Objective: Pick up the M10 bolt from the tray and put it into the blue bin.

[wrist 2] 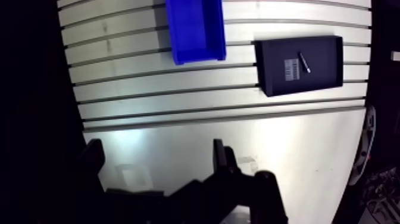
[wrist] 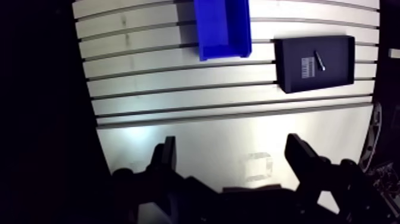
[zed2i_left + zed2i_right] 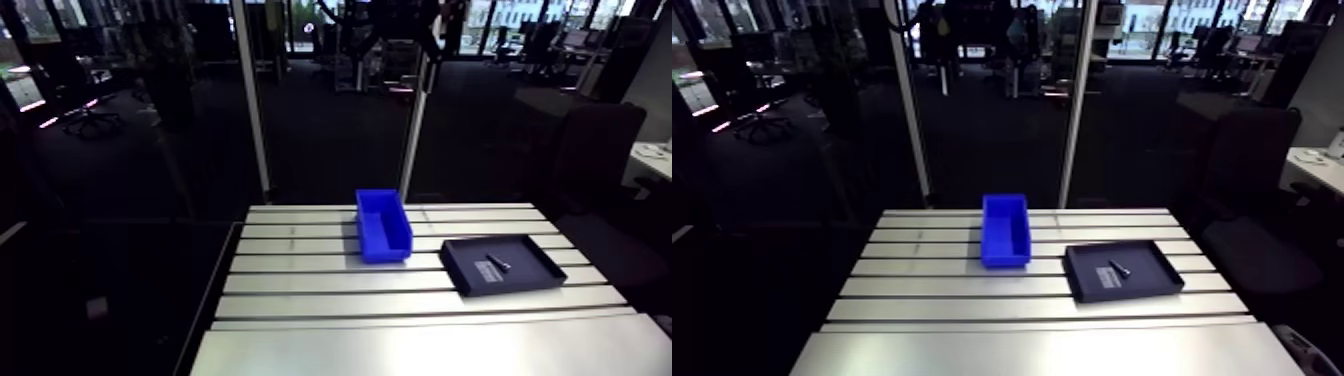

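Observation:
A black tray [image 3: 503,265] lies on the slotted table, to the right of a blue bin [image 3: 382,224]. In the tray rests a small dark bolt [image 3: 498,263] beside a pale label; in the wrist view the bolt [image 2: 320,61] lies slanted in the tray [image 2: 315,62]. The bin [image 2: 221,27] looks empty in the arm view. My gripper [image 2: 232,156] hangs high over the near part of the table, far short of tray and bin. Its two dark fingers stand wide apart with nothing between them.
The aluminium table [image 3: 400,345] has long slots across its far half and a smooth plate nearer me. Two upright frame posts [image 3: 252,100] rise behind the table's far edge. The table's left edge [image 2: 89,89] drops into darkness.

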Controlling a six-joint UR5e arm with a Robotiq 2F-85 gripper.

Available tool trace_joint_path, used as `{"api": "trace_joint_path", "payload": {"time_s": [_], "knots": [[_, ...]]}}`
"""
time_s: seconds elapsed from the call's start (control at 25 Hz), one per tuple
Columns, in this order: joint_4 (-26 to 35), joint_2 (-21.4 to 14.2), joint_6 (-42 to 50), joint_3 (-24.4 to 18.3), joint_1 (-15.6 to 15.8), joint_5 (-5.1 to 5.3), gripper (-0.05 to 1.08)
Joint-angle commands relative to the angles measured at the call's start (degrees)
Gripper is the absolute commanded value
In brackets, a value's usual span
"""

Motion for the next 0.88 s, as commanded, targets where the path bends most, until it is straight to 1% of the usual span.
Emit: {"api": "trace_joint_path", "payload": {"time_s": [0.04,0.16,0.24,0.36,0.44,0.56,0.64,0.76,0.8,0.88], "knots": [[-0.01,-0.45,-0.57,0.06,0.0,-0.08,0.01],[-0.01,-0.01,-4.27,0.32,0.09,-0.25,0.01],[-0.71,-0.01,-10.51,1.2,-1.85,-0.61,0.01],[-5.55,0.17,-17.1,3.13,-5.72,-0.87,0.01],[-6.25,0.26,-21.59,4.28,-8.09,-1.49,0.01],[-6.96,0.43,-27.39,5.51,-10.99,-1.66,0.01],[-8.54,0.52,-30.82,6.47,-11.87,-1.66,0.01],[-13.73,1.05,-39.34,8.94,-14.51,-1.84,0.01],[-14.87,1.31,-41.63,9.73,-15.12,-2.01,0.01],[-16.19,1.93,-45.23,11.31,-15.56,-3.07,0.01]]}}
